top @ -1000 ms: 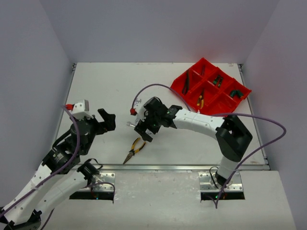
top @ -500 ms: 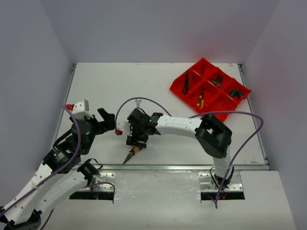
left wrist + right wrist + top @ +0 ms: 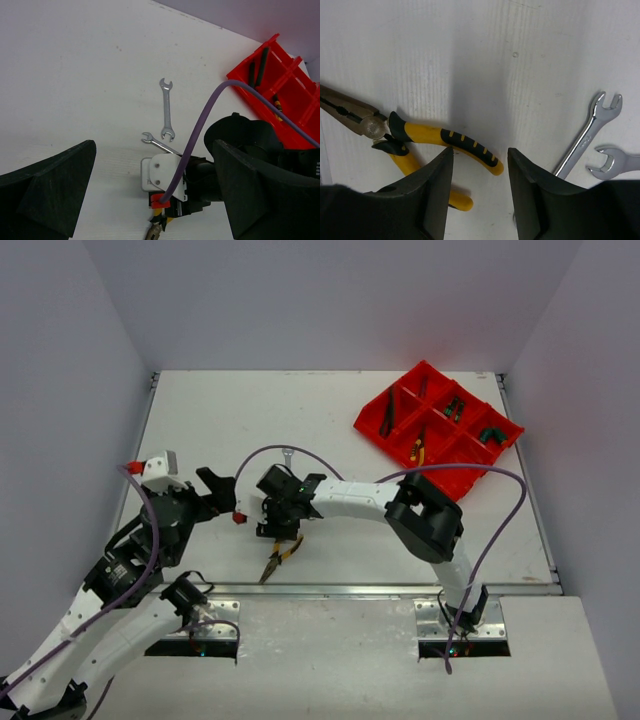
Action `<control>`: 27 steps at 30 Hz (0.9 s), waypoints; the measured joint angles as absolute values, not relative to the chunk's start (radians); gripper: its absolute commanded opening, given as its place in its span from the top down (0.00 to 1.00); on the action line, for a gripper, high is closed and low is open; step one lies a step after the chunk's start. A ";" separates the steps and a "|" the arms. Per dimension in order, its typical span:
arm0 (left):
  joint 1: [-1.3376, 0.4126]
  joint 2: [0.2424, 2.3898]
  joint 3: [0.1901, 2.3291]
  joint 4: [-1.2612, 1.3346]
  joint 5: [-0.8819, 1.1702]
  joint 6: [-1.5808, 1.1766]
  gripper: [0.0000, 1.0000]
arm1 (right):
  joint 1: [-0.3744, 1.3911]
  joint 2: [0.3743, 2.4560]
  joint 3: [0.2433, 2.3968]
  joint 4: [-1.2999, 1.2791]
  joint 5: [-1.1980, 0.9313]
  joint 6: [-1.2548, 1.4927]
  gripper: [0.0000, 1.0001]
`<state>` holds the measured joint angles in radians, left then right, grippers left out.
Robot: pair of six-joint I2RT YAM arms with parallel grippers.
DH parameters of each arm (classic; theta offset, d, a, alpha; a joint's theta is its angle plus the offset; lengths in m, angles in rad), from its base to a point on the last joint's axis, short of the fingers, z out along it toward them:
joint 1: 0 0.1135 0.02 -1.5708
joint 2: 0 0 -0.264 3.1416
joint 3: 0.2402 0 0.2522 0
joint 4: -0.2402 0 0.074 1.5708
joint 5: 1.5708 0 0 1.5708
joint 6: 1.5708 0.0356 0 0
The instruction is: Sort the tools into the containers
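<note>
The yellow-handled pliers (image 3: pixel 279 559) lie on the table near the front edge, jaws pointing to the front left. My right gripper (image 3: pixel 281 528) is open just above their handles. In the right wrist view one handle of the pliers (image 3: pixel 451 140) ends between my right gripper's (image 3: pixel 480 156) fingers. Two silver wrenches (image 3: pixel 166 108) (image 3: pixel 158 144) lie just behind it; they also show in the right wrist view (image 3: pixel 585 134) (image 3: pixel 616 165). My left gripper (image 3: pixel 217 494) (image 3: pixel 155 195) is open and empty, left of the right one. The red tray (image 3: pixel 470 475) stands at the back right.
The tray's compartments hold black-handled screwdrivers (image 3: pixel 388 416), a yellow-handled tool (image 3: pixel 418 448) and green-handled tools (image 3: pixel 455 408) (image 3: pixel 491 433). The right arm's purple cable (image 3: pixel 300 454) loops over the table middle. A metal rail (image 3: pixel 400 590) runs along the table's front edge.
</note>
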<state>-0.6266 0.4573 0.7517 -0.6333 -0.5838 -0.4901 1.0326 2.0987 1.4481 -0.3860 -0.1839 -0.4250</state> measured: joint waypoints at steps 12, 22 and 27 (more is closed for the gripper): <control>-0.627 0.449 0.751 -0.632 -0.582 -0.494 0.00 | 1.031 2.128 1.453 -0.444 -0.233 -0.424 0.57; -0.627 0.460 0.752 -0.632 -0.576 -0.494 0.00 | 1.031 2.109 1.417 -0.417 -0.199 -0.391 1.00; -0.627 0.460 0.752 -0.633 -0.572 -0.494 0.00 | 1.031 2.026 1.291 -0.363 -0.150 -0.337 0.99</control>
